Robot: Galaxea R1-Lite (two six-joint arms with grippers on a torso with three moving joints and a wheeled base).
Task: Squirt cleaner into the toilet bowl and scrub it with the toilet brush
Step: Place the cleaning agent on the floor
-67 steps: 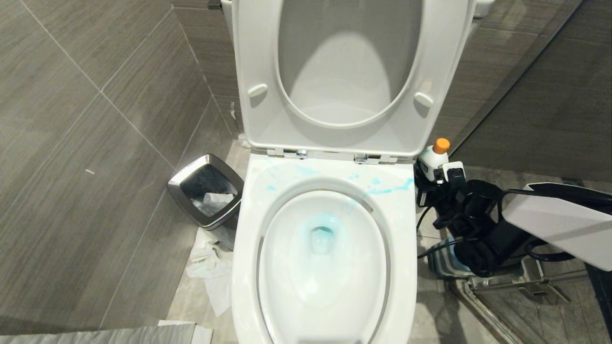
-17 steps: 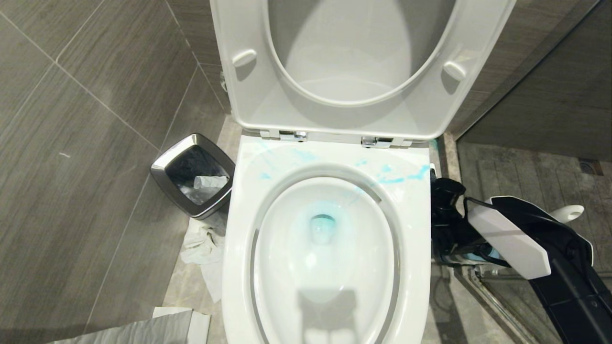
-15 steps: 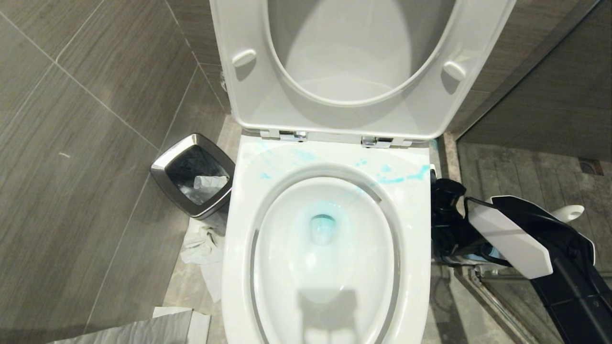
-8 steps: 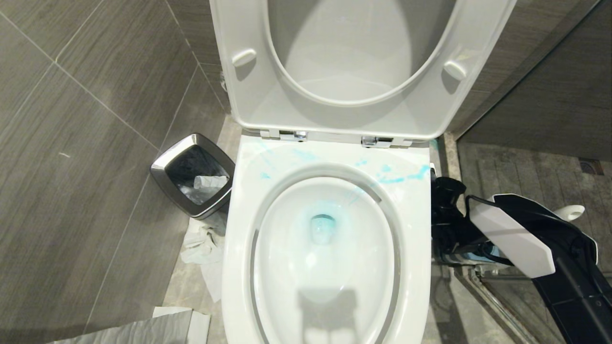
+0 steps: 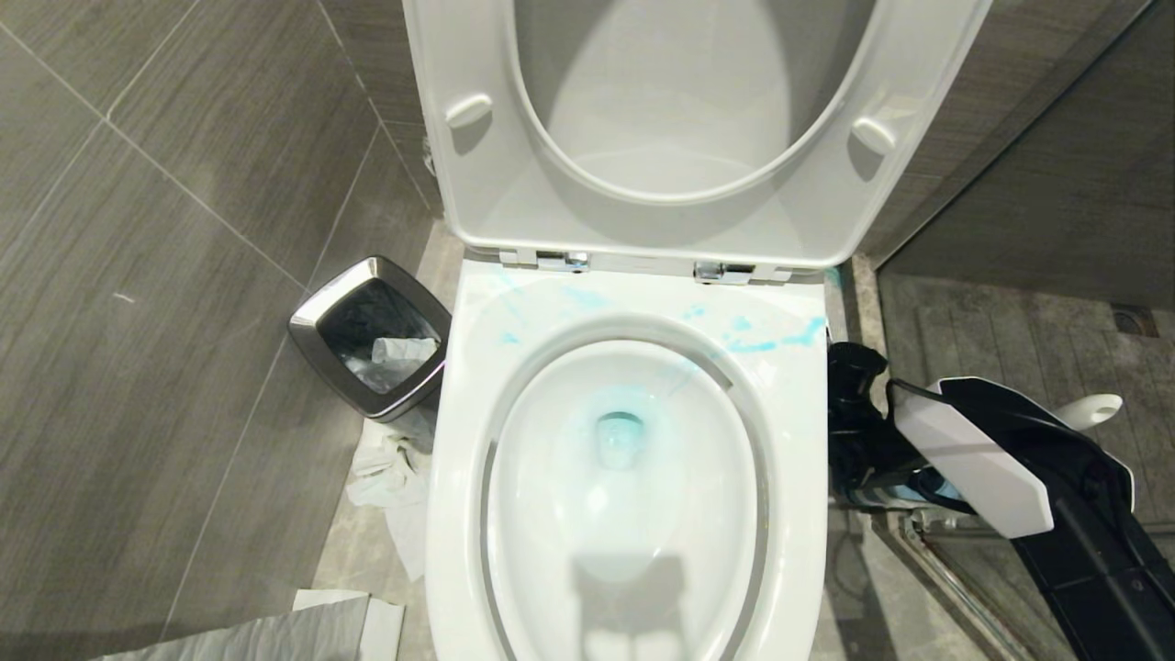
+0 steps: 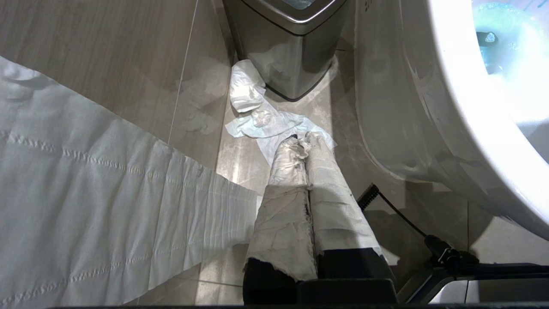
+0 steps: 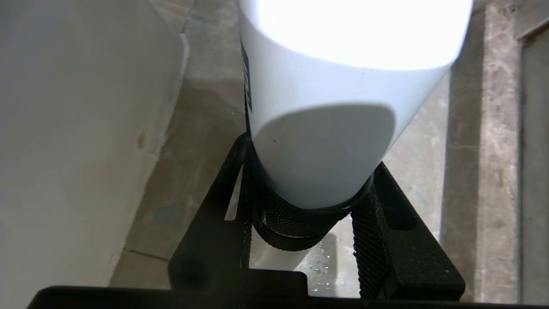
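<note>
— Where's the right arm?

— Low down by the right side of the toilet bowl (image 5: pixel 624 588), between the ceramic and the shower-side floor. From above only the black wrist and white forearm cover show; the fingers are hidden there.

— And the right gripper (image 7: pixel 306 201) itself?

— The wrist camera has it: both black textured fingers (image 7: pixel 377 240) are clamped around the base of the cleaner (image 7: pixel 326 141), the white bottle filling most of that view. Bowl wall on one side, stone floor on the other. I cannot tell whether the bottle is resting on the floor.

— Any cleaner in the bowl?

— Yes. Blue streaks across the back of the rim near the hinges, and a pale blue ring around the drain. Seat and lid stand up.

— The toilet brush (image 5: pixel 1088 409)?

— Just its rounded white handle end pokes out behind the right forearm, near the shower floor. The holder is mostly hidden by the arm.

— Left side?

— The left gripper (image 6: pixel 302 143) hangs low by the bowl's left flank, its paper-wrapped fingers pressed together, holding nothing. Beyond the tips, crumpled tissue (image 6: pixel 261 116) lies at the foot of the steel-rimmed waste bin (image 5: pixel 372 335), and a long paper strip (image 6: pixel 98 193) trails across the tiles.
</note>
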